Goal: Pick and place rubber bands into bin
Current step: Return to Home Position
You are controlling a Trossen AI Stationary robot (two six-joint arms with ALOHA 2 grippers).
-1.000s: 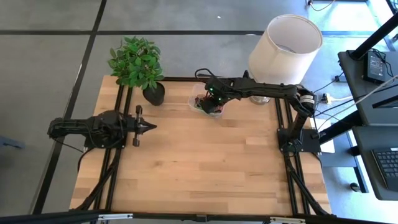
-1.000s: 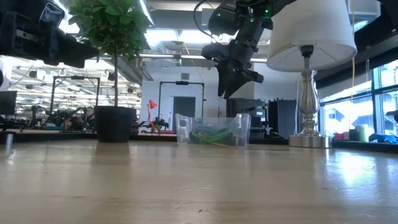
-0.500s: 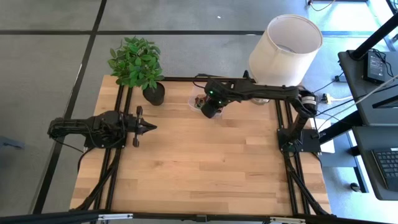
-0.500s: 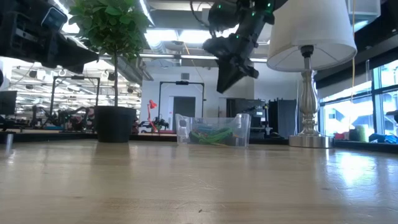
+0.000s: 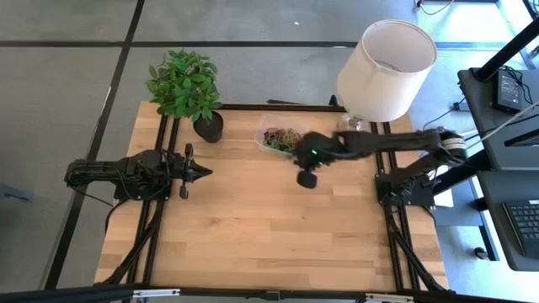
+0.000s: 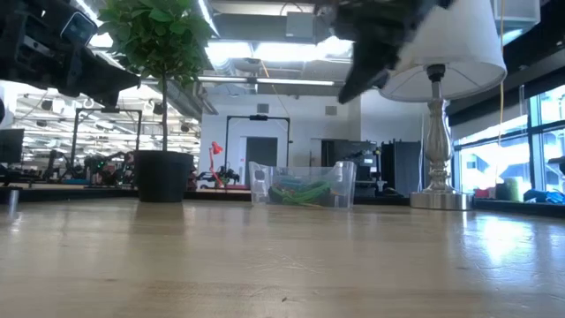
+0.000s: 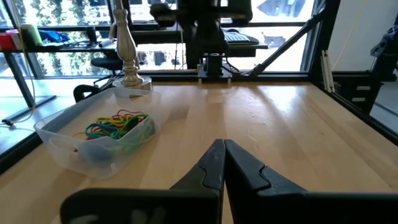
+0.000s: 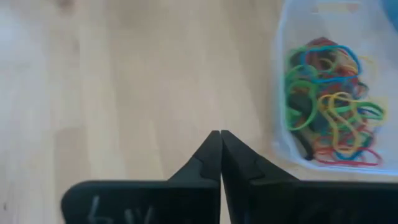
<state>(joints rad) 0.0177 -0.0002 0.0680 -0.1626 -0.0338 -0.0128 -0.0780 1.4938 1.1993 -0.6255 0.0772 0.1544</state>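
The right gripper [image 5: 306, 179], above the bin [image 5: 261, 135] a second ago, has swung off it and now hangs over the bare table [image 5: 253, 223] just beside it, its two fingers pressed together with nothing between them; the rubber bands [image 5: 285, 138] lie in a bright tangle inside the bin, near the plant pot [image 5: 209, 126]; no loose band shows on the wood, so the sorting looks finished and this arm seems to be heading home; the left gripper [image 5: 202, 172] waits at the left, pinched closed and empty; no brand, label or writing is readable.
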